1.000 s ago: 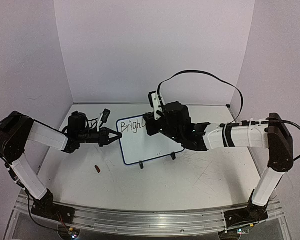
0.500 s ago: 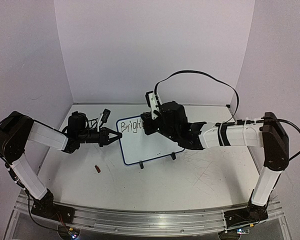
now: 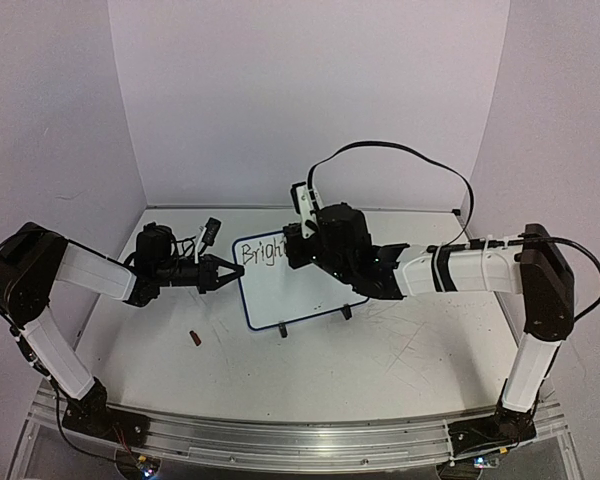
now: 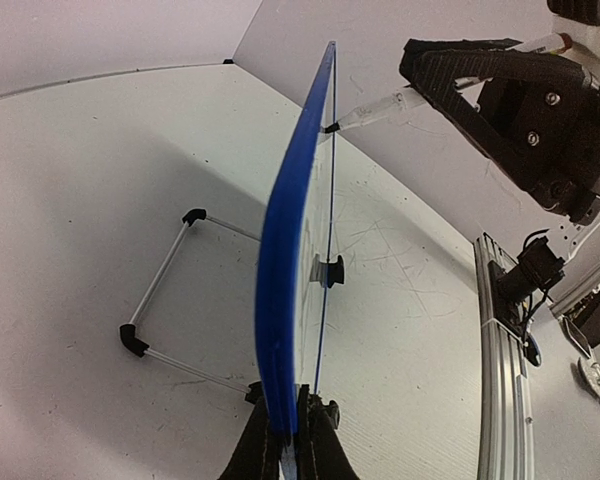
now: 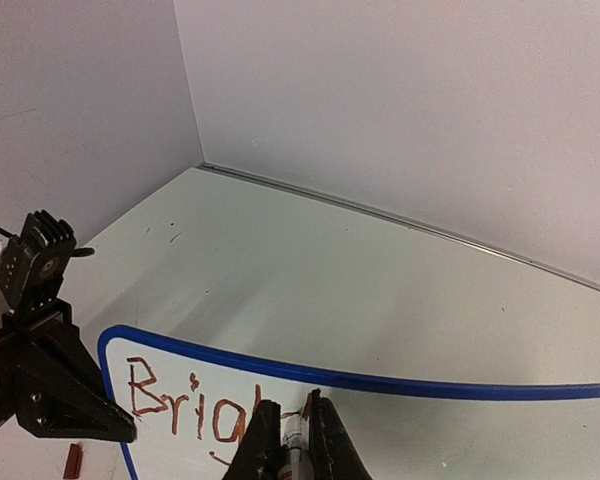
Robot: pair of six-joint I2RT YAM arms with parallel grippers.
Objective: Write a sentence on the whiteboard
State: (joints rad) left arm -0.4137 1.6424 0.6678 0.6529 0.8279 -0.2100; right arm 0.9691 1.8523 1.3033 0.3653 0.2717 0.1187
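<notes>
Pinching the whiteboard (image 4: 285,250) edge is the left claw (image 4: 292,425); right claw (image 5: 292,412) clamps marker (image 4: 380,104).

We see a white counter (image 3: 410,355), its surface scuffed with fine dark scratches, thickest across its right half. A small reddish-brown piece (image 3: 194,338) lies flat on the counter's left part, nearer its front edge than its back, touching nothing; it is too small for us to tell what it is. Pale lilac walls (image 3: 310,100) rise from the counter's back and both sides. A metal rail (image 3: 300,440) runs along the counter's front edge.
</notes>
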